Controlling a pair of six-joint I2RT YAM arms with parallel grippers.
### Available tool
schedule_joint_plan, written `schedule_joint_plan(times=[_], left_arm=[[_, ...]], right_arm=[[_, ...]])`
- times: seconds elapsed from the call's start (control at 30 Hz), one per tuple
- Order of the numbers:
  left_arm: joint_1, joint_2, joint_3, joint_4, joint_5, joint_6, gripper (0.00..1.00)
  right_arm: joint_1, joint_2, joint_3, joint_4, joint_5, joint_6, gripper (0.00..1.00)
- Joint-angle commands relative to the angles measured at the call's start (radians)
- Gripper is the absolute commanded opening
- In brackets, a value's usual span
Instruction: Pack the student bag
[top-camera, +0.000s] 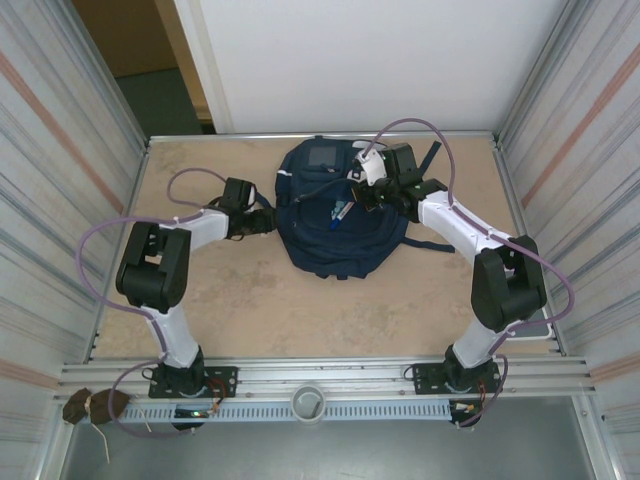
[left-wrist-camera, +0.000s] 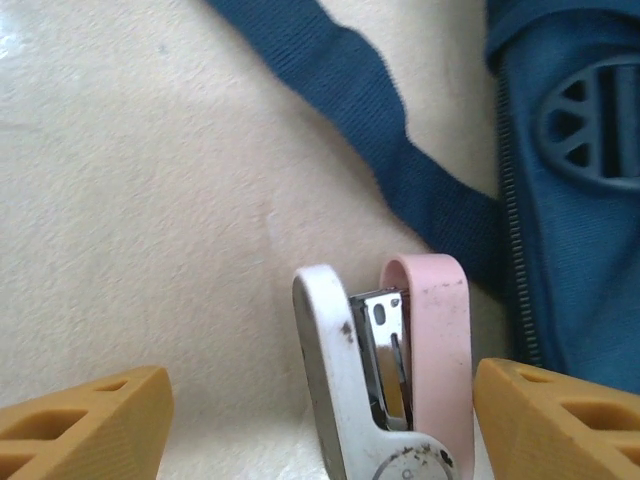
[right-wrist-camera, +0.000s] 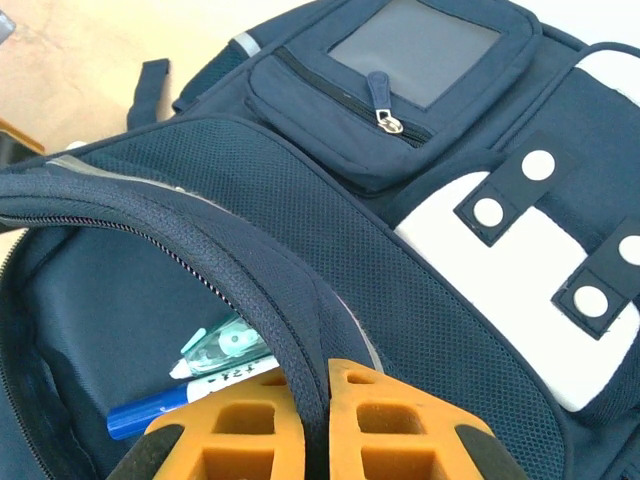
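While the student bag (top-camera: 335, 225) lies flat at the far middle of the table (top-camera: 250, 310), the arms reach in on it from either side. Left claw (left-wrist-camera: 318, 385): spread wide and low over the table, with a white-and-pink stapler (left-wrist-camera: 385, 380) lying between its fingers. The left finger is well clear of it and the right finger is just beside the pink side. The bag's zip (left-wrist-camera: 512, 250) runs just right of that claw, and a blue strap (left-wrist-camera: 370, 130) crosses the table ahead of it. Right claw (right-wrist-camera: 318, 375): pinched tight on the rim of the bag's open mouth, fabric squeezed between the fingers. Under that rim, inside the bag, lie a blue pen (right-wrist-camera: 150, 412) and a correction tape (right-wrist-camera: 225, 345). Beyond the claw sits the front pocket with its grey patch (right-wrist-camera: 415, 45).
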Motion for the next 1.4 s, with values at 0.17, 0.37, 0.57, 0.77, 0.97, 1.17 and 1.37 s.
schedule_joint_plan(times=[0.17, 0.37, 0.57, 0.77, 0.97, 1.17, 1.37], left_arm=[[0.006, -0.017, 0.007, -0.049, -0.007, 0.015, 0.79], [-0.028, 0.046, 0.079, -0.13, -0.048, 0.067, 0.7], [-0.038, -0.013, 0.056, -0.094, -0.058, 0.067, 0.42], [-0.127, -0.267, -0.055, 0.065, 0.001, -0.002, 0.31], [-0.291, -0.303, -0.026, 0.169, 0.073, -0.106, 0.33], [-0.375, -0.146, 0.164, 0.098, 0.048, -0.03, 0.34], [-0.378, -0.005, 0.329, 0.001, -0.13, 0.12, 0.35]], right_arm=[[-0.02, -0.029, -0.01, -0.007, 0.005, 0.027, 0.0], [-0.018, -0.02, -0.004, -0.008, -0.007, 0.035, 0.0], [-0.015, -0.023, 0.018, -0.024, -0.007, 0.041, 0.0], [-0.017, -0.037, 0.065, -0.054, -0.032, 0.098, 0.0], [-0.033, -0.025, 0.137, -0.076, -0.074, 0.215, 0.0], [-0.058, 0.003, 0.214, -0.07, -0.161, 0.276, 0.0], [-0.072, 0.014, 0.238, -0.087, -0.195, 0.275, 0.0]])
